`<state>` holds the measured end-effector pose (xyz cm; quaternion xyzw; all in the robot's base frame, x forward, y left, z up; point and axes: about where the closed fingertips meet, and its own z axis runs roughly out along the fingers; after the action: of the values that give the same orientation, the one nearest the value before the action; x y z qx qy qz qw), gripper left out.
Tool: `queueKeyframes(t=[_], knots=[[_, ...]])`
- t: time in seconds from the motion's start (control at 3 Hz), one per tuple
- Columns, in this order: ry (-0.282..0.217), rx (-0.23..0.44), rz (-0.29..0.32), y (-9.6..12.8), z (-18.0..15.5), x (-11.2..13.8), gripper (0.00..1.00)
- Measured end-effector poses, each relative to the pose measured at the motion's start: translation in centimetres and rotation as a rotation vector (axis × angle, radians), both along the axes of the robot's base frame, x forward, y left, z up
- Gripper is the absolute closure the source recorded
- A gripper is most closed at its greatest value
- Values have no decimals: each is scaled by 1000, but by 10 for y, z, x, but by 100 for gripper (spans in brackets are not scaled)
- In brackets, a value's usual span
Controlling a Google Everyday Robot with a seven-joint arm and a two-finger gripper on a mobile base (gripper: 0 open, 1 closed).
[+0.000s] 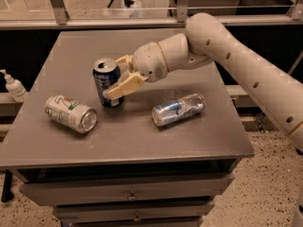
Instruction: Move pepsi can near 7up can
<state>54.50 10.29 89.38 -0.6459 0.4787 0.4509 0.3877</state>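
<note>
The dark blue pepsi can [107, 82] stands upright on the grey table [142, 141], left of centre. My gripper [118, 77] is shut on the pepsi can, with one tan finger [124, 86] across its front and the other behind it. The 7up can [71, 113], pale with green and red marks, lies on its side to the lower left of the pepsi can, a short gap apart. My arm [236, 56] reaches in from the right.
A shiny silver can with blue and red marks [179, 109] lies on its side right of centre. A white pump bottle [13, 85] stands off the table's left edge. A rail and glass lie behind the table.
</note>
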Motion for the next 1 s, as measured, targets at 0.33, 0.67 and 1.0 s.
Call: queueKeyframes(t=[0.33,0.67,1.0], knots=[[-48,-21,84,12,-2,-11,82],[-69,-38,141,20,-5,-17,57],[-68,-51,166,25,-9,-19,34]])
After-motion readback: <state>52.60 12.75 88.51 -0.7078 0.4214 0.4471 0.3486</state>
